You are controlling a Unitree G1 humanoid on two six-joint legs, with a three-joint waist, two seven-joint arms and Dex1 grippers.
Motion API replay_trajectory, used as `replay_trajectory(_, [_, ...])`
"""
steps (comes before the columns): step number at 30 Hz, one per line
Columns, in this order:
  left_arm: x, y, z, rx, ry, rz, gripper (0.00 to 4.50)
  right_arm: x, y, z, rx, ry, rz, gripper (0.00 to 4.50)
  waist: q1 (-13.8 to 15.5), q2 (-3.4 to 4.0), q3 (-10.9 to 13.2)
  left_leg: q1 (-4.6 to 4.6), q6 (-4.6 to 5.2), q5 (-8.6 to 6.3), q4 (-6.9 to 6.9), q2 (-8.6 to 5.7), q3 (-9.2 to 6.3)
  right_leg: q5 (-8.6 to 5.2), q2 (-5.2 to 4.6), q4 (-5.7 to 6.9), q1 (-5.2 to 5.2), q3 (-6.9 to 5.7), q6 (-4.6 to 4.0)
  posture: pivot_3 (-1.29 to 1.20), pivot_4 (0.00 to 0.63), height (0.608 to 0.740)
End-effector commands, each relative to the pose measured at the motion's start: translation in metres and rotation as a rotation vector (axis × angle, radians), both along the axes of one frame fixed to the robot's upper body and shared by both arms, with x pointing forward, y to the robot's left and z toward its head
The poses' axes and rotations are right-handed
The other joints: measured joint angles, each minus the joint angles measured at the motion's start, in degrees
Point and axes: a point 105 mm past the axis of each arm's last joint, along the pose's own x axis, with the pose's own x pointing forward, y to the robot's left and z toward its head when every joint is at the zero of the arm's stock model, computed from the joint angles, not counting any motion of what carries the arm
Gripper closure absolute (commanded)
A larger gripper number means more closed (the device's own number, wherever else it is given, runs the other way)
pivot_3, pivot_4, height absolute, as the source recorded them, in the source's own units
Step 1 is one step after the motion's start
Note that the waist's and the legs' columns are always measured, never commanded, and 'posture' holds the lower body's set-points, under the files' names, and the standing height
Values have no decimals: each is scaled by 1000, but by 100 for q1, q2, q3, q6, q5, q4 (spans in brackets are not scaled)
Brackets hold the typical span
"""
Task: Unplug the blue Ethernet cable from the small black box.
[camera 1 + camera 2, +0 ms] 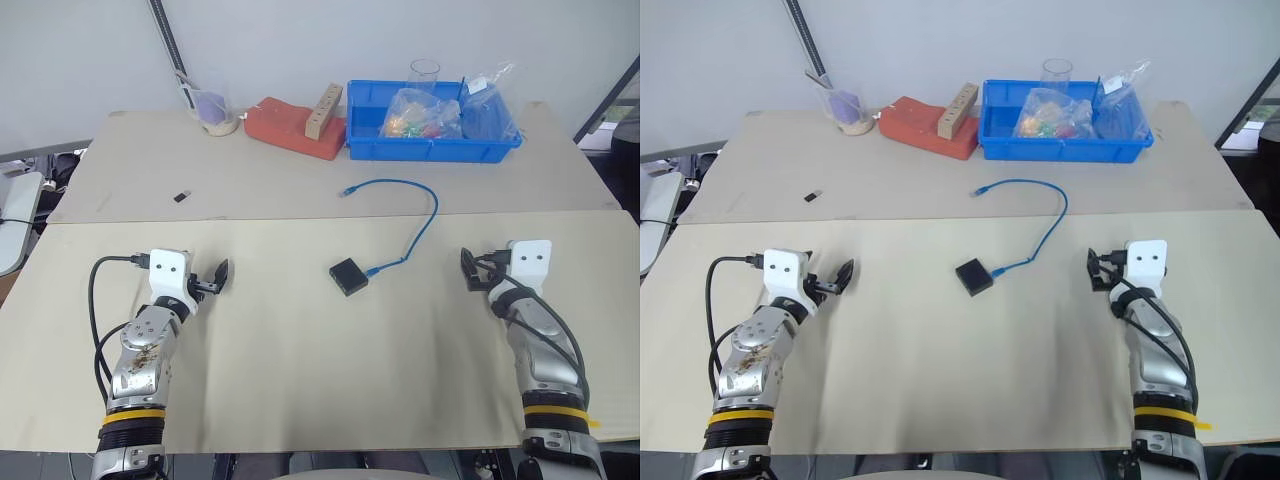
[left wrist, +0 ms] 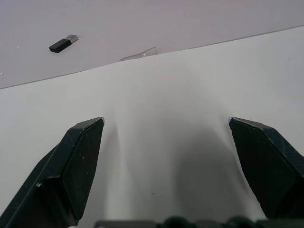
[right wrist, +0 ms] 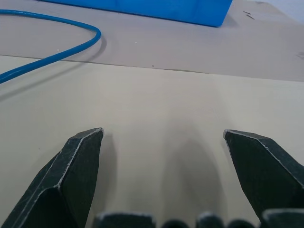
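Blue Ethernet cable [image 1: 415, 225] remains plugged into the small black box [image 1: 349, 275], which lies flat near the table's [image 1: 300, 380] centre, between my two hands. My left gripper [image 1: 218, 276] sits at about 9 o'clock from the box, well apart from it, fingers [image 2: 76, 161] spread wide over bare tabletop, nothing between them. My right gripper [image 1: 470, 270] sits at about 3 o'clock from the box, also spread wide and empty, well apart from the cable's plugged end.

From the box the cable leaves toward 2 o'clock, loops away, then curls back to a free plug lying at 12 o'clock from the box.

Farther, at 10 o'clock, a tiny black-and-silver object [image 1: 182, 196] lies alone. At the far edge: a cup [image 1: 215, 112], a red block [image 1: 295, 128] bearing a wooden piece [image 1: 322, 110], and a blue bin [image 1: 430, 140] holding plastic bags.
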Motion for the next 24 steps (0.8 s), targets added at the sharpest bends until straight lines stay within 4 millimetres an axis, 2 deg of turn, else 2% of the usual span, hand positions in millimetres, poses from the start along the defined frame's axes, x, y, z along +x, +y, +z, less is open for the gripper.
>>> replay_trajectory(1, [-2, -17, 20, -18, -45, -115, 34, 0, -1, 14, -27, -10, 67, 0, 0, 0, 0, 0, 0, 0, 0, 0, 0, 0, 0, 0, 0, 0, 0, 0, 150, 740])
replay_trajectory(4, [-28, -74, 47, -19, -43, -533, 34, 3, 24, 32, -111, 58, 393, 0, 3, 2, 2, -6, 0, 0, 1, -3, 2, 0, -3, -3, 0, 0, 0, 0, 150, 740])
replay_trajectory(9, [-75, -119, 71, 63, 27, -984, 34, 1, 63, 48, -214, 217, 897, 0, -82, 5, 2, 10, 0, 0, -7, 4, 4, 0, 9, -23, 15, 3, 0, 0, 150, 740])
replay_trajectory(14, [-93, -131, 77, 163, 30, -1160, 34, 0, 98, 47, -323, 354, 1273, 0, -133, 3, 5, 28, 2, -1, -31, 8, 2, 0, 14, -41, 26, -1, 0, 0, 150, 740])
replay_trajectory(16, [-95, -132, 81, 187, -5, -1169, 34, 9, 117, 35, -426, 404, 1380, 0, -147, 3, 6, 21, 2, 0, -29, 6, 1, 0, 11, -51, 25, -2, -1, 0, 150, 740])
replay_trajectory(21, [-100, -134, 91, 196, -81, -1140, 34, 17, 132, 14, -550, 498, 1492, 0, -121, 3, 6, 12, 1, 0, -20, 2, -3, 0, 2, -58, 27, -9, -1, 0, 150, 740])
replay_trajectory(24, [-106, -134, 93, 195, -90, -1131, 34, 21, 138, 13, -573, 513, 1507, 0, -98, 3, 6, 11, 0, 0, -10, 3, -6, 0, -3, -57, 26, -10, -1, 0, 150, 740])
